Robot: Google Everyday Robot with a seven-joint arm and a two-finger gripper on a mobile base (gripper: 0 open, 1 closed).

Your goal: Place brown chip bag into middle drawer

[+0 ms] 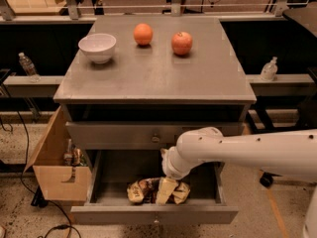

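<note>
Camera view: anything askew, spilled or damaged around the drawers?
Nothing stands out. The brown chip bag lies crumpled inside the open drawer, with the gripper down on it. The white bowl, orange and apple stand apart on top.

Grey drawer cabinet on speckled floor, open cardboard box against its left side, water bottle on grey ledge behind, gripper down inside the open drawer.

One gripper in one open drawer, one bag under its jaws, one shut drawer above them, one bowl, one orange, one apple farther up, one box left, two bottles: left bottle, right bottle.
</note>
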